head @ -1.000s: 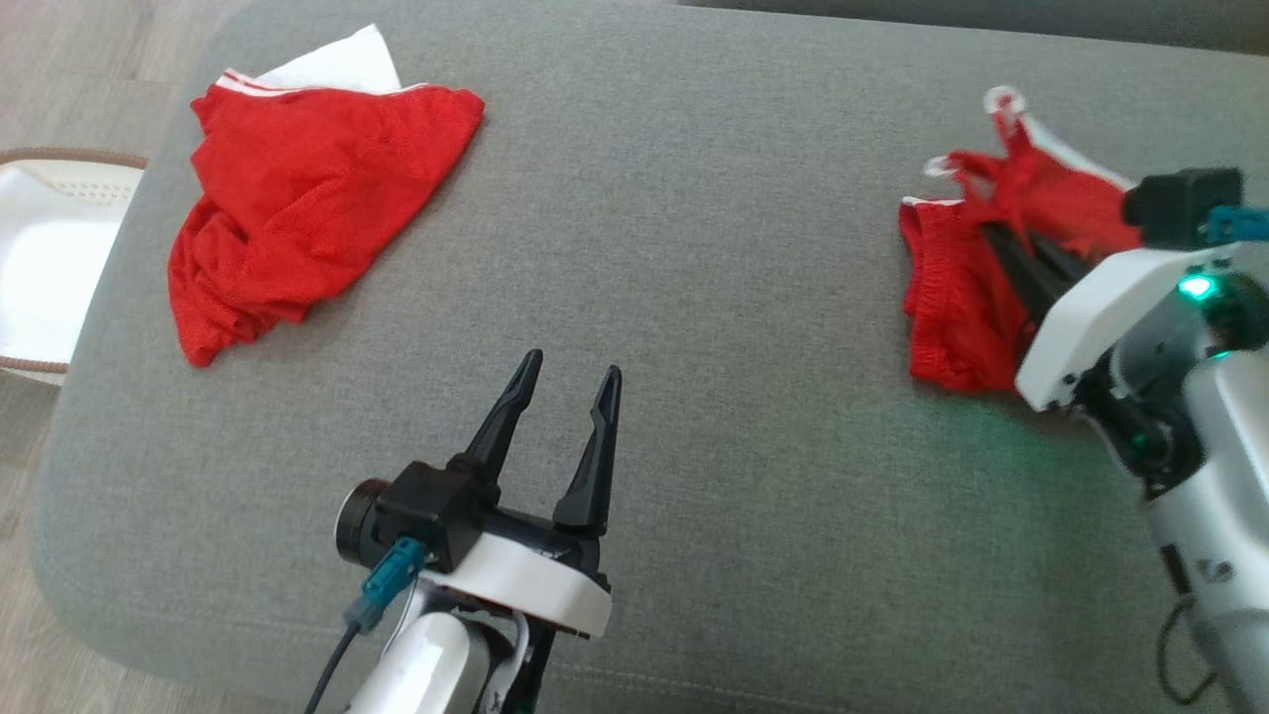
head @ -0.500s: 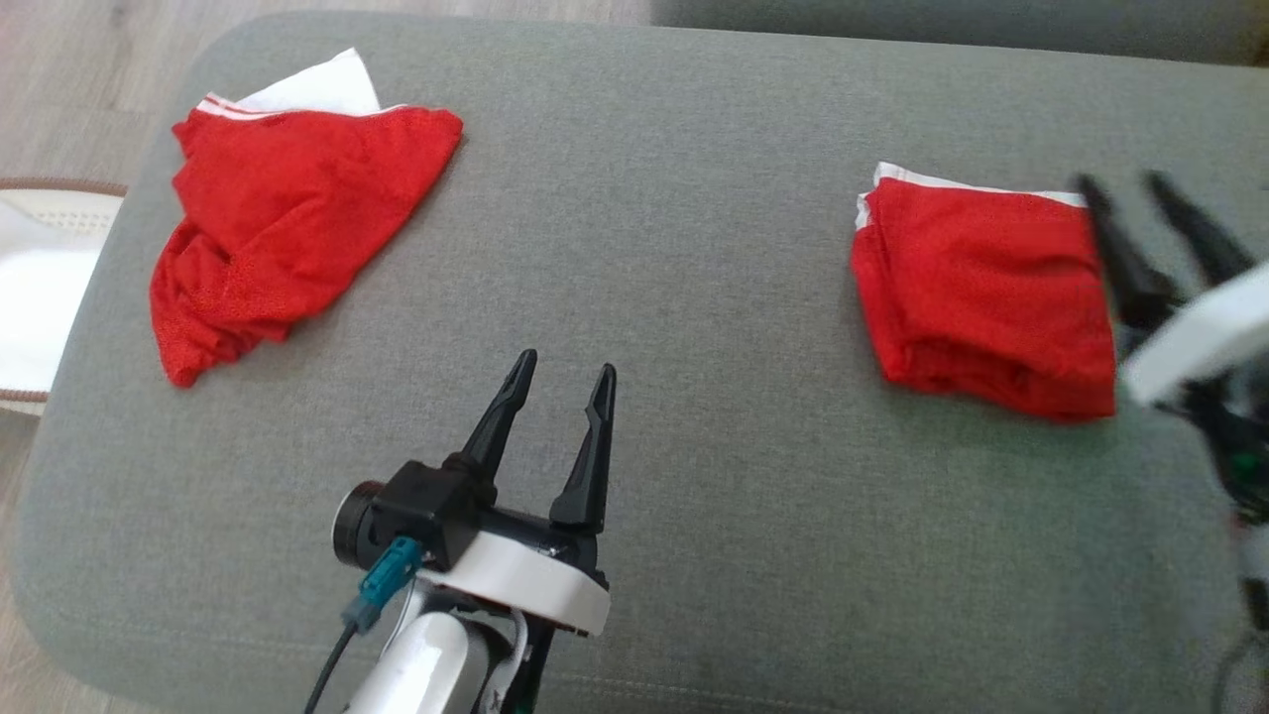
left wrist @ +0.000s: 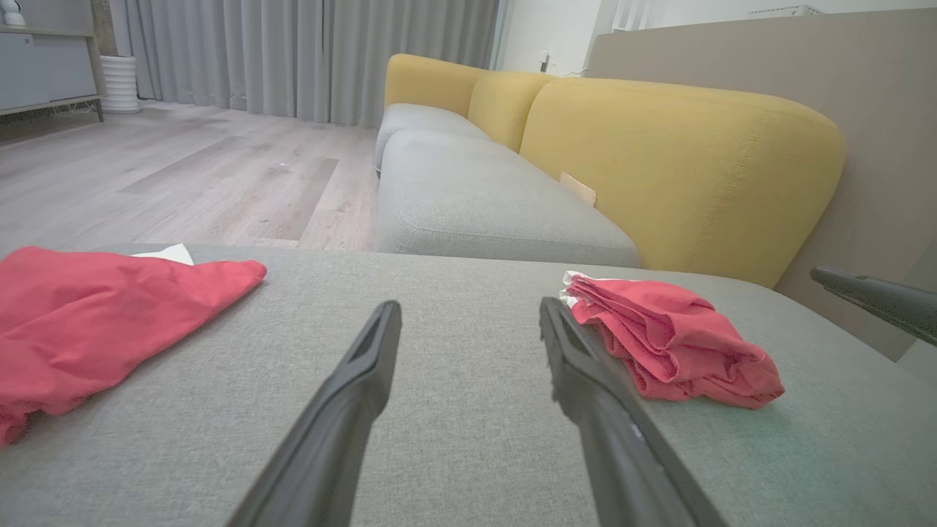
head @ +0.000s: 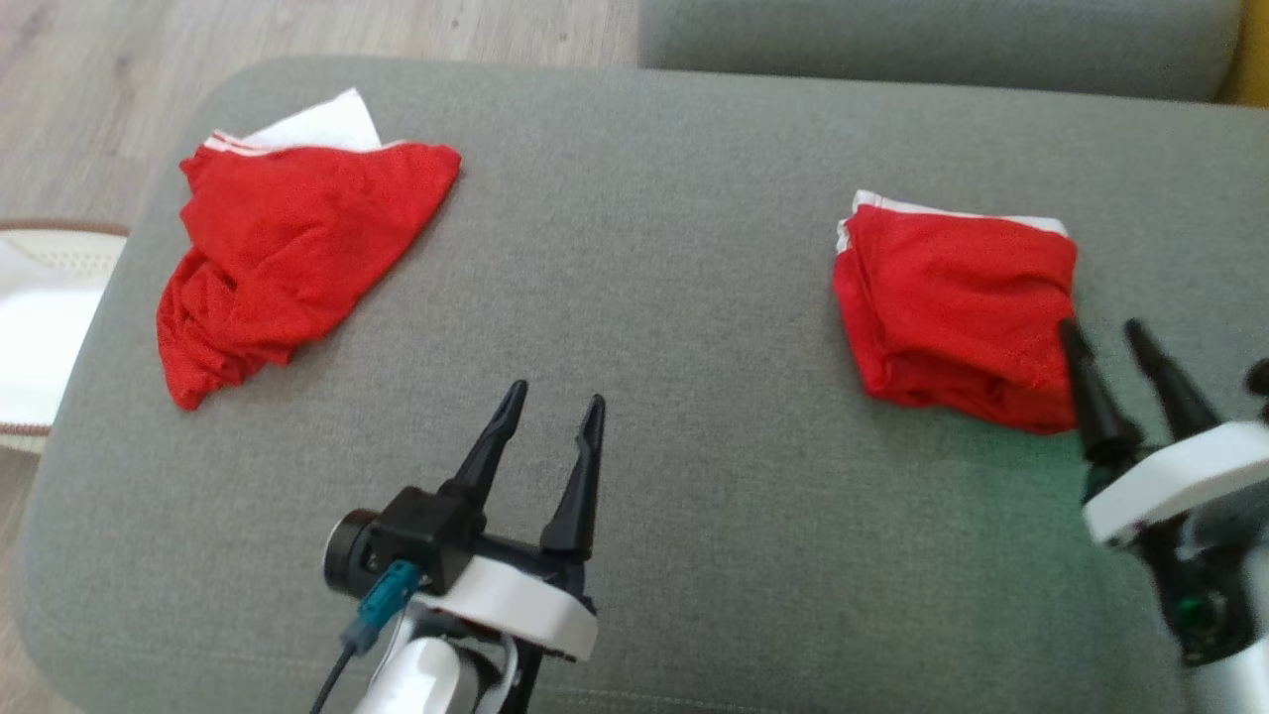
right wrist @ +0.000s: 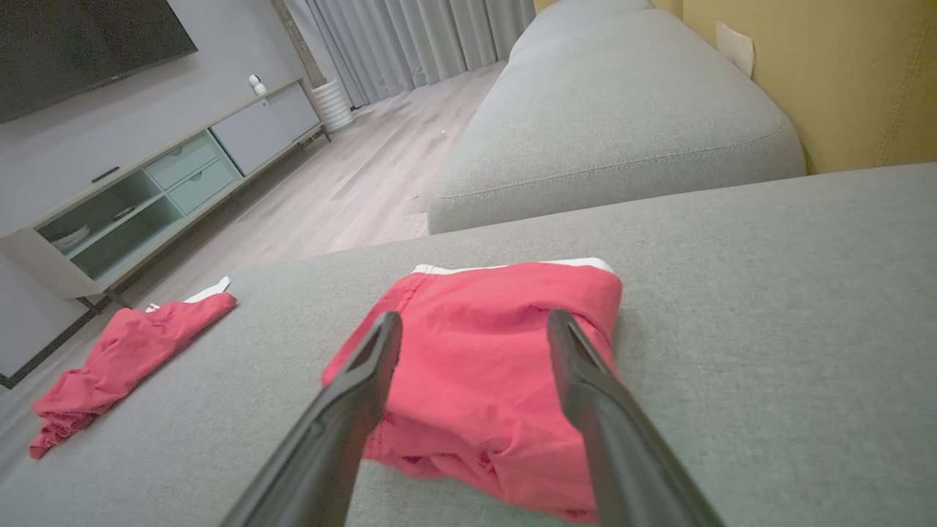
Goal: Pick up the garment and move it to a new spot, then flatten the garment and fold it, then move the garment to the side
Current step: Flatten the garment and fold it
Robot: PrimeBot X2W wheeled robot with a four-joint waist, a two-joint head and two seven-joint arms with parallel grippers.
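Note:
A folded red garment (head: 957,302) (left wrist: 670,340) (right wrist: 490,366) with a white waistband lies flat on the right part of the grey sofa cushion (head: 644,278). My right gripper (head: 1100,332) (right wrist: 472,322) is open just in front of the garment's near right corner, holding nothing. A second red garment (head: 283,243) (left wrist: 95,322) (right wrist: 121,359), loosely crumpled with a white patch, lies at the cushion's far left. At the cushion's near middle, between the two garments, my left gripper (head: 550,397) (left wrist: 468,315) stands open and empty.
The cushion's rounded left edge drops to a wooden floor (head: 89,89). A white woven thing with a brown rim (head: 40,317) sits on the floor at the left. Another grey seat cushion (left wrist: 476,197) and yellow backrests (left wrist: 673,161) lie beyond. A TV cabinet (right wrist: 154,190) stands across the room.
My right gripper opened, let go of the garment and drew back toward me. The garment now lies folded flat. The head camera shifted a little; the left arm stayed still.

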